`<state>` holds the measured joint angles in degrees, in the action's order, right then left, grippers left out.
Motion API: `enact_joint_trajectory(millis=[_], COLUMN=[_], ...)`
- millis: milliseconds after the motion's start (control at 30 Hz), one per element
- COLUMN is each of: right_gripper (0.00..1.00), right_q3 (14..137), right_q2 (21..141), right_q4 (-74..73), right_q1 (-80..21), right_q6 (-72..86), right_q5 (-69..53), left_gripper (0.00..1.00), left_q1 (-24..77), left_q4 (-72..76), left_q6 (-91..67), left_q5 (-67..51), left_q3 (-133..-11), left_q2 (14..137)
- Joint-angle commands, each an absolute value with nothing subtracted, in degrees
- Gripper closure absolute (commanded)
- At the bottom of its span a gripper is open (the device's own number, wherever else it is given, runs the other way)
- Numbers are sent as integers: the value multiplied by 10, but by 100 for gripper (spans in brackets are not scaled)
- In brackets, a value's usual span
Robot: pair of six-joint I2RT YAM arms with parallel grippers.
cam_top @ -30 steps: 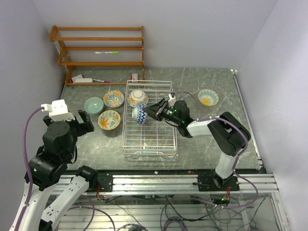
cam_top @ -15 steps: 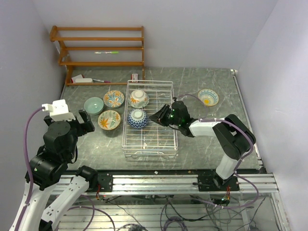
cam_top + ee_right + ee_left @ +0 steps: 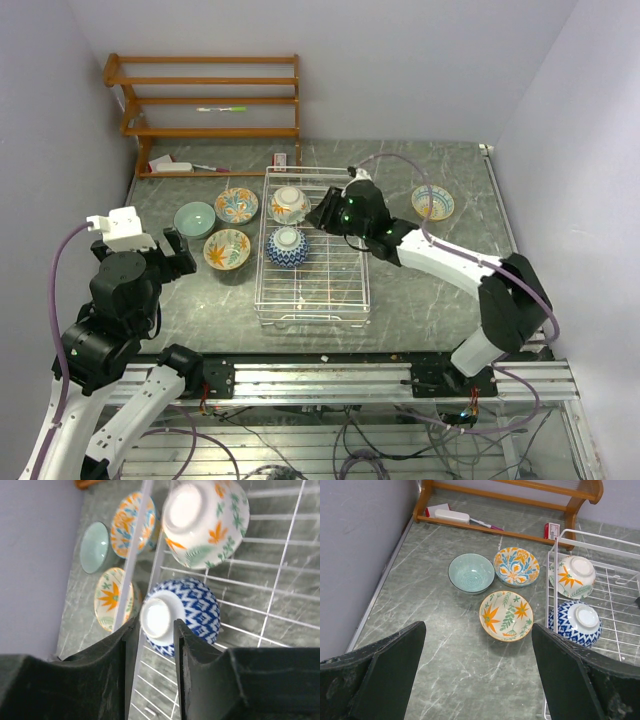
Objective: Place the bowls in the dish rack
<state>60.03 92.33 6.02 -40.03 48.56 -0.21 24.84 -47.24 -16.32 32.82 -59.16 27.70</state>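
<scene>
Release complete: blue bowl [image 3: 287, 246] out of right jaws, now upside down in dish rack [image 3: 310, 300], just beside white floral bowl [image 3: 287, 203]. Right jaws raised clear, narrowly parted, empty; left jaws wide, empty. Four bowls [image 3: 506, 615] left on worktop [image 3: 420, 290].

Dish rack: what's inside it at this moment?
The dish rack holds two bowls, both upside down: a white floral bowl at the far end and a blue patterned bowl just nearer. Whatever lies beneath their domes is covered.
</scene>
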Motion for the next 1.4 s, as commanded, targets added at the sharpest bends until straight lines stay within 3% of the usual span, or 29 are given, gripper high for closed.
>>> enact_joint_trajectory(millis=[0, 200, 367, 500, 1200, 1367], right_gripper=[63, 51, 50, 50, 51, 57], right_q3=[643, 663, 660, 715, 770, 758], right_q2=[877, 831, 826, 910, 1114, 1124], right_q4=[-40, -157, -181, -223, -160, -129], right_q1=[-408, -340, -237, -203, -123, -111], right_q6=[390, 343, 293, 235, 156, 158], right_q5=[92, 225, 218, 236, 268, 268], left_gripper=[2, 2, 2, 2, 2, 2], left_q1=[244, 244, 244, 244, 244, 244], left_q4=[-449, -442, -436, -431, -430, -430], left_q6=[-158, -155, -154, -156, -157, -157], left_q5=[329, 324, 319, 313, 326, 329], left_q3=[-587, -585, -583, -579, -560, -559], left_q2=[279, 283, 289, 292, 295, 301])
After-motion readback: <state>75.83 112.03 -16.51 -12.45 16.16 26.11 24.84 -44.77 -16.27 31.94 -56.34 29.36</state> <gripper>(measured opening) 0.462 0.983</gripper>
